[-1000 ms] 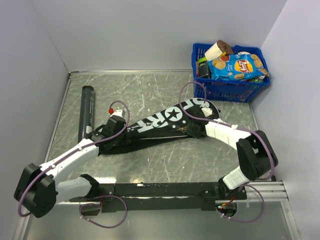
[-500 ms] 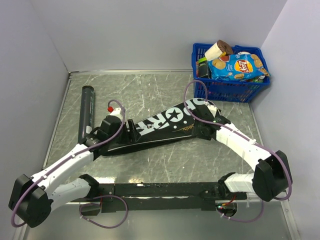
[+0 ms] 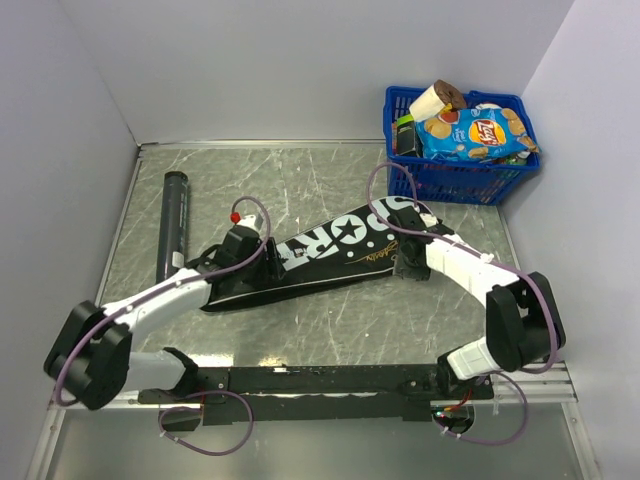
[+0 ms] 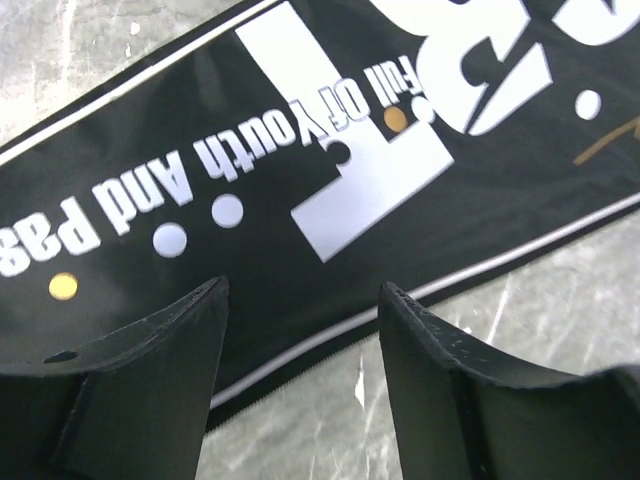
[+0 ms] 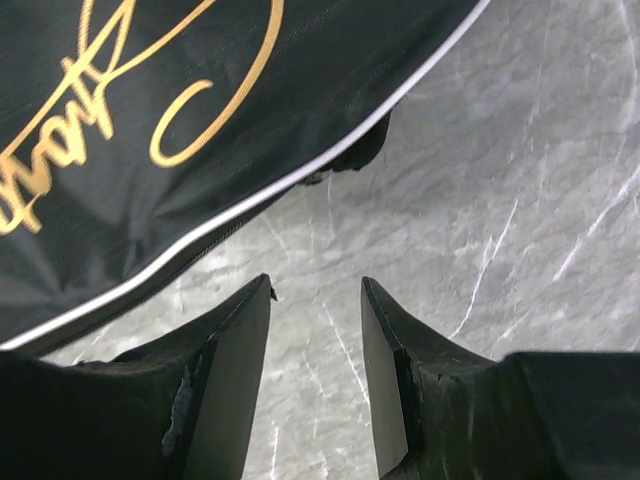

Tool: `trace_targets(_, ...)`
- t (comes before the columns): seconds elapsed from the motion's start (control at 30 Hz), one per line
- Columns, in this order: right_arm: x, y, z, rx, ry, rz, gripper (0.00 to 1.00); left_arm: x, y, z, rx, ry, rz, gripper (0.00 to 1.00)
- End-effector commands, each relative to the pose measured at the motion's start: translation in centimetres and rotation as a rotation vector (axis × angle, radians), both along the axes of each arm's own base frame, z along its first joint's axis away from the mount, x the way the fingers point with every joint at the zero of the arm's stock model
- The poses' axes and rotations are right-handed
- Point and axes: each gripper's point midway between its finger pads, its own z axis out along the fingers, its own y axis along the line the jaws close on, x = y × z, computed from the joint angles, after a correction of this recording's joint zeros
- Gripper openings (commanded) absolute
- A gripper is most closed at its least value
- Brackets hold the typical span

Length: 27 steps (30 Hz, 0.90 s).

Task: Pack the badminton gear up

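A black racket-shaped "SPORT" cover (image 3: 330,245) is laid flat on a grey marbled table (image 3: 300,170). Its long axis runs diagonally, from the narrow handle end at the near left to the broad head end at the far right. The narrow end is overhung by the left gripper (image 4: 302,290), whose jaws are spread apart with nothing caught between them. In the left wrist view the white lettering and the cover's piped near edge are seen directly beneath and ahead of the fingers. The right gripper (image 5: 316,282) is placed just off the near edge of the broad end, its jaws likewise parted over bare table, and the piped edge is seen just ahead of the fingertips and to their left. Each end of the cover is thus attended by the arm on its own side, the left one over the fabric and the right one just beside it. A long black tube (image 3: 172,225) is laid apart at the far left, roughly upright in the overhead view. A blue basket (image 3: 450,180) of snack packets is set in the far right corner. No rackets or shuttlecocks can be seen.
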Motion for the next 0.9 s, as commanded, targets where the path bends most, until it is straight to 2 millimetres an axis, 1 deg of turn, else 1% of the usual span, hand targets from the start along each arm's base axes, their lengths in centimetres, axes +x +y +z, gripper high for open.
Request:
trace_targets(0.0,1.1,-0.7,-0.9,0.016,-0.007,-0.01,0.48,2.5,-1.0,1.0,-0.027,-0.051,0.042,0.63)
trace_targets(0.03,1.1,-0.7,-1.2,0.024,0.003,-0.014,0.48,2.6,-0.9,0.6,-0.019,-0.043,0.046,0.63)
trace_targets(0.1,1.4,-0.9,-1.2,0.03,0.005,-0.026,0.47,2.6,-0.6,-0.2,-0.002,-0.031,0.056,0.62)
trace_targets(0.2,1.8,-1.1,-1.2,0.032,0.003,-0.038,0.47,2.6,0.0,-0.8,0.018,-0.024,0.077,0.61)
trace_targets(0.4,2.3,-0.7,-2.3,0.057,0.053,-0.037,0.47,2.4,0.6,-1.7,0.022,-0.013,0.094,0.6)
trace_targets(0.43,2.2,-0.7,-2.7,0.059,0.065,-0.036,0.47,2.4,0.5,-1.7,0.021,-0.012,0.093,0.6)
trace_targets(0.6,2.8,-0.4,-3.5,0.087,0.081,-0.031,0.47,2.3,0.8,-1.9,0.027,-0.01,0.098,0.59)
trace_targets(0.73,3.2,-0.8,-4.2,0.098,0.093,-0.055,0.46,2.4,1.0,-1.8,0.031,-0.015,0.102,0.59)
trace_targets(0.87,3.9,-1.2,-4.1,0.114,0.088,-0.07,0.43,2.4,1.0,-2.0,0.033,-0.01,0.101,0.59)
